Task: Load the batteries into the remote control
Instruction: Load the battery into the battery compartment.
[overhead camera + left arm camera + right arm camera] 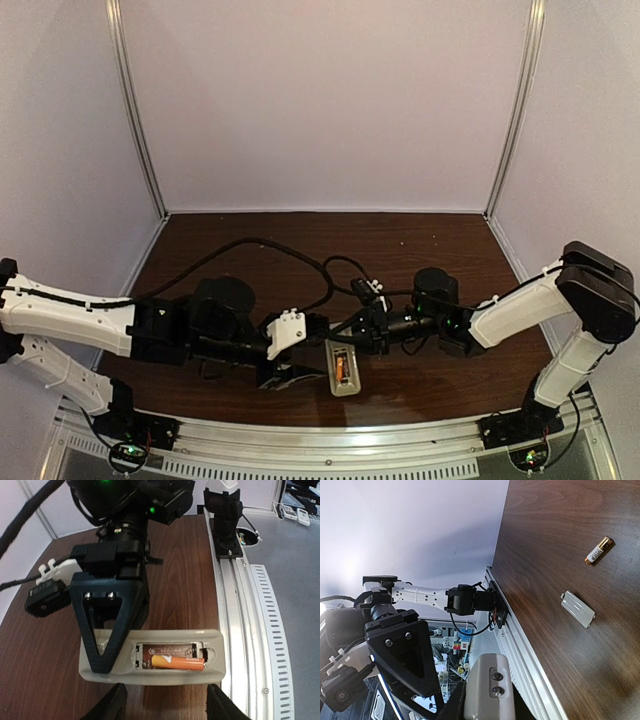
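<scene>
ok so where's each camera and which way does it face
top external: above and behind the arms, looking down on the dark wooden table; both arms meet over the slim white remote control.
left wrist: on the left arm, looking down into the remote control's open bay with a copper-gold battery; open left gripper at the bottom edge.
right wrist: on the right arm, looking along the near metal rail; right gripper clamps the remote control.
shared: all show the remote control.

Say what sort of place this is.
Probably a lab test booth: plain white walls on metal posts enclose a dark wooden table, with a metal rail along its near edge.
</scene>
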You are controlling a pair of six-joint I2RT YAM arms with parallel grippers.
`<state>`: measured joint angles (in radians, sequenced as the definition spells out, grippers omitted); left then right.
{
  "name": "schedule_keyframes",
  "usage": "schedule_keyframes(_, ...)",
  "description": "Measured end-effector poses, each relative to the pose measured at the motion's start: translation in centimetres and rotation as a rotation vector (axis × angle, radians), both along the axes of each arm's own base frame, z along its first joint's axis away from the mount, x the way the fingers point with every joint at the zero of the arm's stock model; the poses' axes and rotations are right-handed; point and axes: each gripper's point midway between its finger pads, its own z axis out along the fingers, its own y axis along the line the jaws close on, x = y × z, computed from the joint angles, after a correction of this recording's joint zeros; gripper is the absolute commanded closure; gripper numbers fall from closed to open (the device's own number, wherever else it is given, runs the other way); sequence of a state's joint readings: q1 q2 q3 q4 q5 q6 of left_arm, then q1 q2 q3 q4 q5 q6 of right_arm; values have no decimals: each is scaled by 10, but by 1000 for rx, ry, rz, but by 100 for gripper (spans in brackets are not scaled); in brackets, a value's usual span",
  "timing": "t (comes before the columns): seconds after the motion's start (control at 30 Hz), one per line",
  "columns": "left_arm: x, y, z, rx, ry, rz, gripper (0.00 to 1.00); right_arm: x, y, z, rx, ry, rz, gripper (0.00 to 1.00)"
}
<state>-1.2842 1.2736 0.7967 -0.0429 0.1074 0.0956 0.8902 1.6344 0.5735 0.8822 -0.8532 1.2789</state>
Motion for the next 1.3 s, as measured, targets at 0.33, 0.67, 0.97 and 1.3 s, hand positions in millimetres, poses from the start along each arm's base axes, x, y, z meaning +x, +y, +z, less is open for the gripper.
schedule_keyframes(0.33,-16,2,-17,25,-1,-19,50,-1,2,0,-23,-21,37,100)
schedule_keyframes(0.67,-27,-19,-41,146,-99,-154,54,-13,4,-12,-77,-16,93,100)
schedule_keyframes(0.97,-29,-29,-31,140,-142,-212,48,-23,7,-21,-100,-13,127,100)
schedule_keyframes(1.3,-35,-29,-56,239,-132,-281,53,-27,8,-26,-114,-1,143,100)
